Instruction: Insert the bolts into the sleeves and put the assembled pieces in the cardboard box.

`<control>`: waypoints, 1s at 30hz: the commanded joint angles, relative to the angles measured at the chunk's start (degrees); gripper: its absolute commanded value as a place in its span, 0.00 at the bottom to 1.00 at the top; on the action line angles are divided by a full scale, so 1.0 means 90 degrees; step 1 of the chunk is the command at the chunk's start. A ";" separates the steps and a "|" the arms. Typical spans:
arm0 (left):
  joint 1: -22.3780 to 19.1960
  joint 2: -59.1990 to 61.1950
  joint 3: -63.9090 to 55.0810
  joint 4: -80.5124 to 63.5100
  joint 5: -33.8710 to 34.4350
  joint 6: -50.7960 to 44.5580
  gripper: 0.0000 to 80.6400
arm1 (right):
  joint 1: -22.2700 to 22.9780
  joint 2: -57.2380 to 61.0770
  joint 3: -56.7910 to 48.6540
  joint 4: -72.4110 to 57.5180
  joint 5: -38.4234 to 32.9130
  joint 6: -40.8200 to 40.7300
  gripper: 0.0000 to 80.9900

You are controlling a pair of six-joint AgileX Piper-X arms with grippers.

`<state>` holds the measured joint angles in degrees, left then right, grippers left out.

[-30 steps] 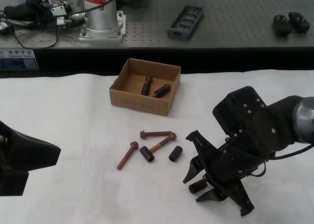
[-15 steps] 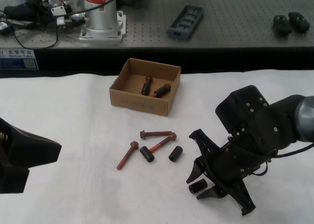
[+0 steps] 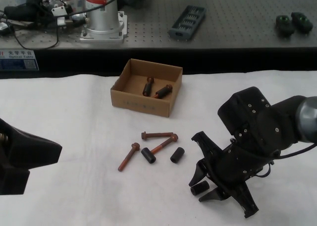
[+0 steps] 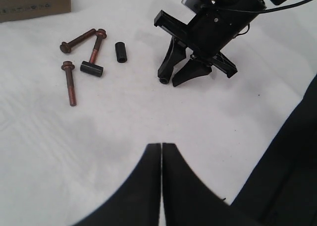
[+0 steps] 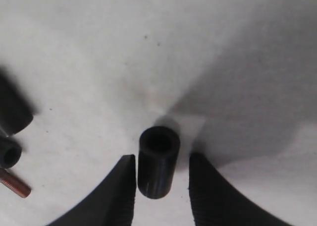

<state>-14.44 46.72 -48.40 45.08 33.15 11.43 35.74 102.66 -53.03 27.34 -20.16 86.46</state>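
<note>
White cloth [image 3: 74, 112] covers the tabletop [image 3: 297, 87]. On it sit a cardboard box [image 3: 143, 103], three loose bolts [image 3: 157, 135] and, close by, two black sleeves [image 3: 148, 155]. A third sleeve [image 3: 200, 188] lies apart.

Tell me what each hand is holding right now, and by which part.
Nothing is held. The right hand straddles a black sleeve, gaps showing on both sides; the left hand is shut and empty.

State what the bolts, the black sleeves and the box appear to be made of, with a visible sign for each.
Bolts: probably metal, dull reddish-brown finish, threaded shanks. Sleeves: matte black, plastic or coated metal, unclear; smooth, no gleam. Box: brown cardboard, plain matte walls with thin cut edges.
</note>
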 commanded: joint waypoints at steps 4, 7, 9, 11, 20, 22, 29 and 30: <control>-0.0003 -0.0053 -0.0005 -0.0071 0.0063 -0.0070 0.01 | -0.0047 0.0147 0.0001 0.0130 -0.0063 -0.0036 0.29; -0.0003 -0.0053 -0.0005 -0.0071 0.0063 -0.0003 0.01 | -0.0044 0.0147 0.0001 0.0130 -0.0063 -0.0071 0.14; -0.0003 -0.0053 -0.0005 -0.0071 0.0063 -0.0003 0.01 | -0.0044 0.0147 0.0001 0.0020 -0.0125 -0.0362 0.03; -0.0003 -0.0053 -0.0005 -0.0071 0.0063 -0.0003 0.01 | -0.0044 0.0147 0.0001 -0.0137 -0.0220 -0.0445 0.03; -0.0003 0.0133 -0.0005 -0.0071 -0.0054 0.0067 0.01 | -0.0044 -0.0232 -0.0009 -0.1112 -0.0677 -0.0285 0.04; -0.0003 0.0338 -0.0005 -0.0126 -0.0204 0.0067 0.01 | -0.0062 -0.0447 -0.0009 -0.1314 -0.0678 -0.0313 0.04; -0.0243 0.1549 -0.0005 -0.1116 -0.0235 -0.0049 0.00 | -0.0385 -0.1431 0.0006 -0.1412 -0.1012 -0.1210 0.04; -0.0290 0.1768 -0.0005 -0.1320 -0.0223 -0.0049 0.01 | -0.0472 -0.1579 0.0006 -0.1400 -0.1110 -0.1393 0.04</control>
<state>-15.72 57.96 -48.40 40.19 31.40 11.73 32.90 91.26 -52.72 15.33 -27.50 78.60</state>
